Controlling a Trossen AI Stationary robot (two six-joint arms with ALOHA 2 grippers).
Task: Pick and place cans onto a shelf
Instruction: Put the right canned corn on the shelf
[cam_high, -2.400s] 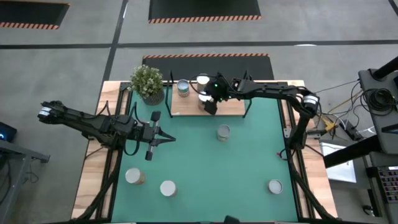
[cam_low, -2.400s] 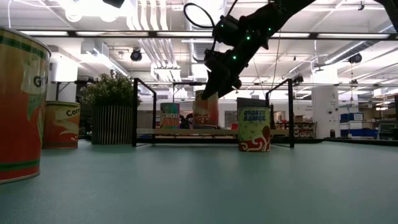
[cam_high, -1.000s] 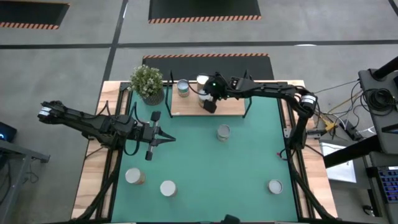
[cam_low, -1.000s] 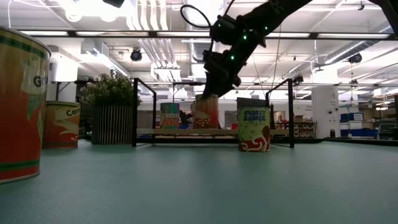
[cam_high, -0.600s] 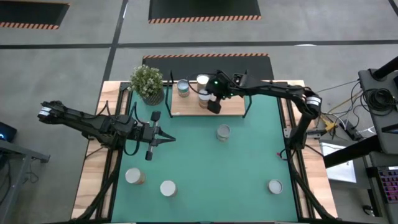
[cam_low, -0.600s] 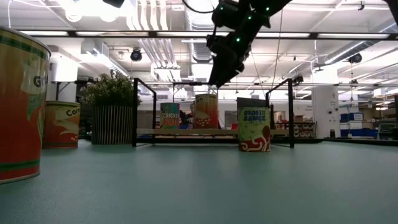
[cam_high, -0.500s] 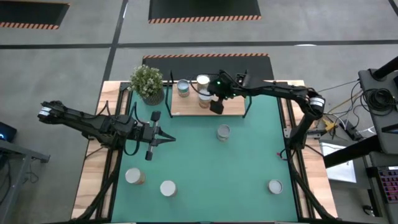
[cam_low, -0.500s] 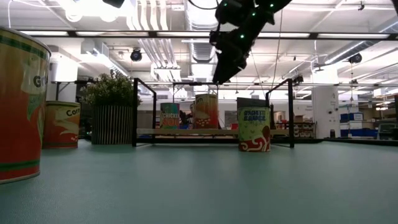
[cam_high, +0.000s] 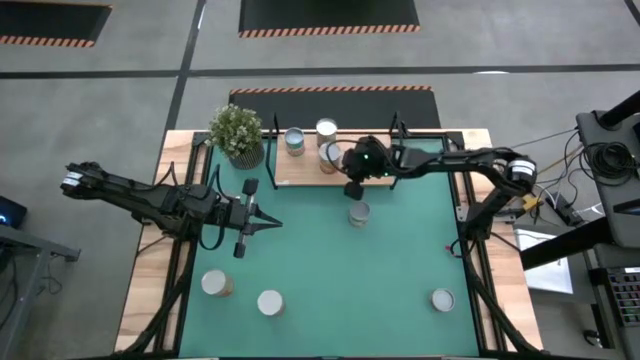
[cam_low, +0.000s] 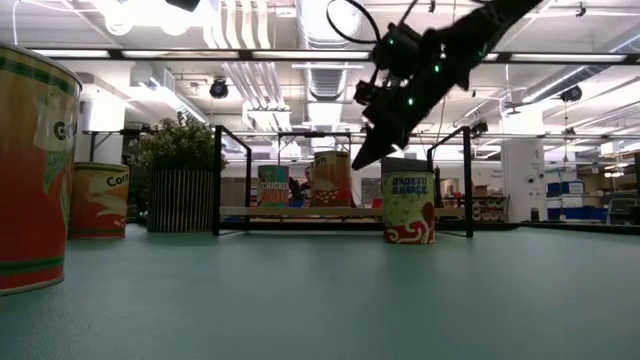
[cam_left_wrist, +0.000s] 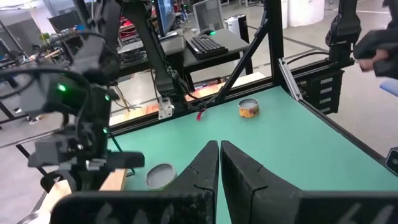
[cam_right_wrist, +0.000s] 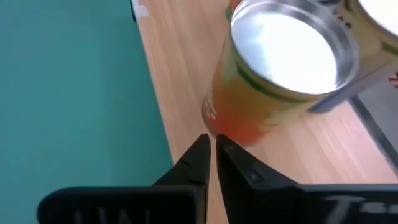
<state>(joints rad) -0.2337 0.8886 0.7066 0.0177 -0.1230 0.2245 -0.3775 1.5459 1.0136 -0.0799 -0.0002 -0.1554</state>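
Two clenched, empty tools, left tool (cam_high: 268, 223) and right tool (cam_high: 352, 190), over green mat (cam_high: 330, 280); fluorescent-lit workshop behind

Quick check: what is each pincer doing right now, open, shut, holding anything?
Left pincer: shut, empty, parked over the green mat.
Right pincer: shut, empty, beside the orange can on the shelf.

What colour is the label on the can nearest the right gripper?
Orange-red fading to yellow-green on that can, clearest in the right wrist view.
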